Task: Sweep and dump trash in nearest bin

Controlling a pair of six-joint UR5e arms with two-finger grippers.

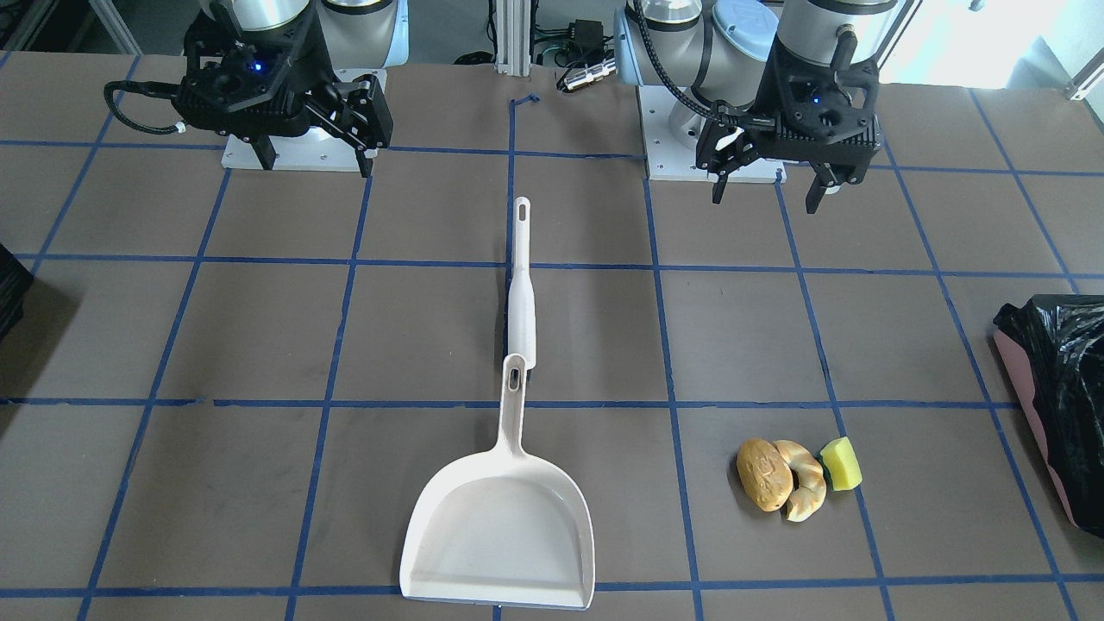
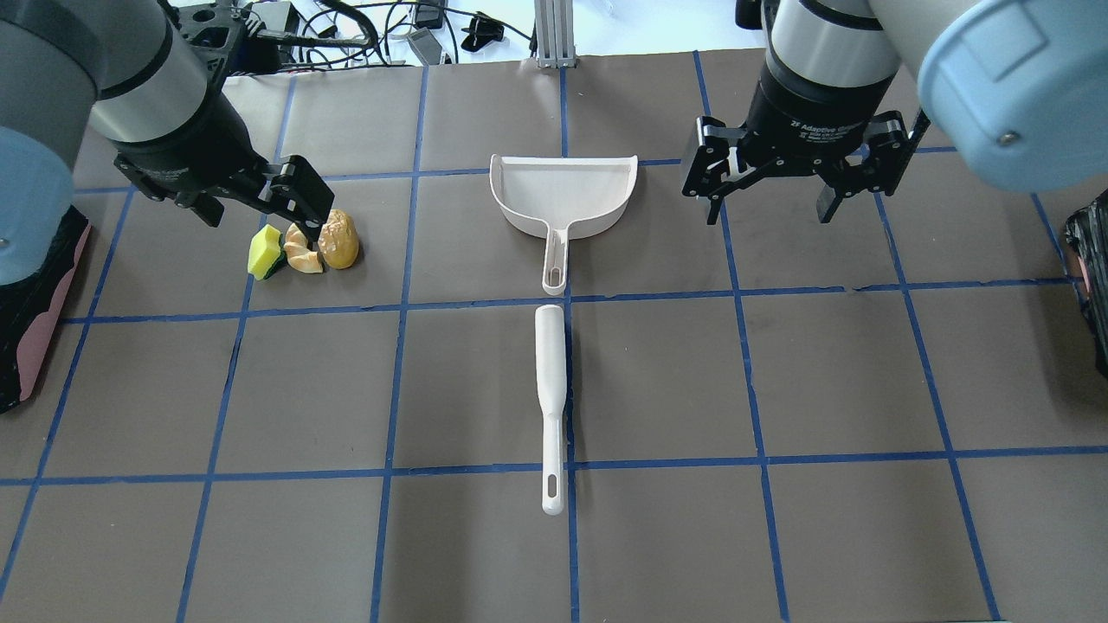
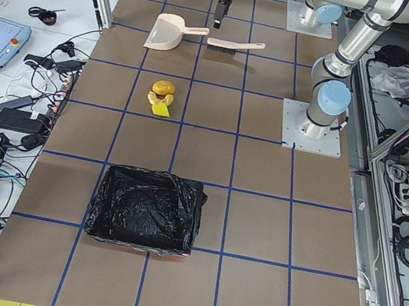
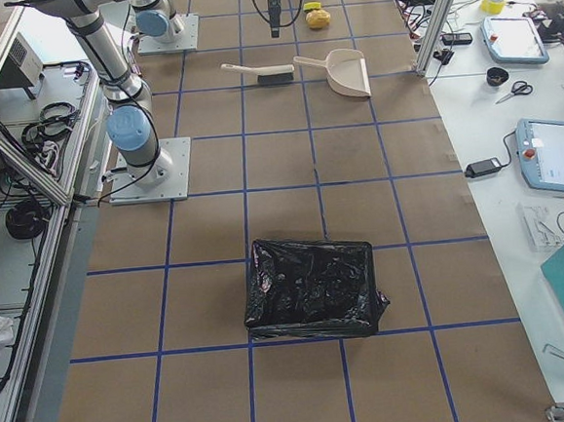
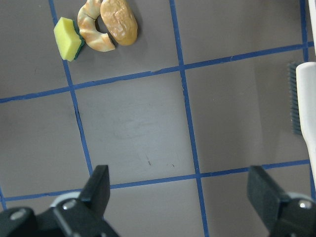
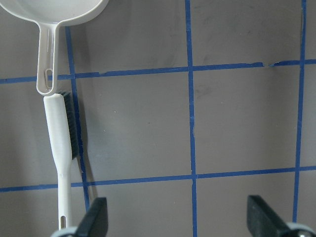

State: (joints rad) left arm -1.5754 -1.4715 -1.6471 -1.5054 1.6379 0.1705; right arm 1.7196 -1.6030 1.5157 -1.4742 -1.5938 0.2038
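The trash lies in a tight row on the table: a brown bread roll (image 1: 763, 474), a tan croissant (image 1: 804, 492) and a yellow sponge block (image 1: 841, 463). In the overhead view the roll (image 2: 339, 240), croissant (image 2: 303, 251) and sponge (image 2: 266, 252) sit just under my left gripper (image 2: 260, 203), which hangs above them, open and empty. The left wrist view shows them at its top (image 5: 98, 29). The nearest bin (image 1: 1056, 388), pink-sided with a black bag, stands at the table's left end (image 2: 35, 320). My right gripper (image 2: 770, 208) is open and empty, beside the dustpan.
A cream-white dustpan (image 2: 563, 195) lies mid-table with its handle toward the robot. A white brush (image 2: 550, 389) lies in line with that handle, bristles visible in the right wrist view (image 6: 71, 131). A second black-bagged bin (image 2: 1092, 285) stands at the right end.
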